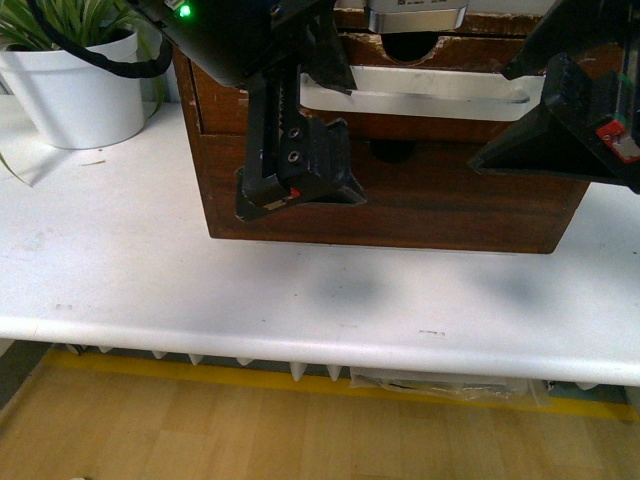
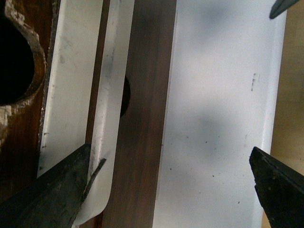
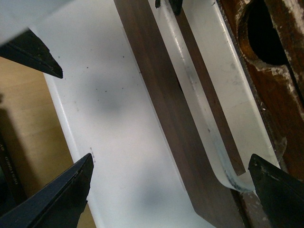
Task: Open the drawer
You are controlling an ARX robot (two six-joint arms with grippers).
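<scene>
The drawer (image 1: pixel 350 52) is the dark brown front in a wooden chest, with a chipped half-round notch (image 1: pixel 410 47) in its top edge and a long white handle (image 1: pixel 420 95) taped across it. My left gripper (image 1: pixel 300 180) hangs open in front of the chest's left part, below the handle's left end. In the left wrist view (image 2: pixel 168 190) one finger (image 2: pixel 57 194) lies by the handle's end (image 2: pixel 107 118). My right gripper (image 1: pixel 570 125) is open at the chest's right side. In the right wrist view (image 3: pixel 168 190) one finger (image 3: pixel 278 190) sits near the handle's curved end (image 3: pixel 228 178).
The chest stands on a white table (image 1: pixel 300 290) whose front edge runs near the bottom, with wooden floor below. A plain handle-less drawer front (image 1: pixel 450 195) lies under the handled one. A plant in a white pot (image 1: pixel 80 90) stands at the back left.
</scene>
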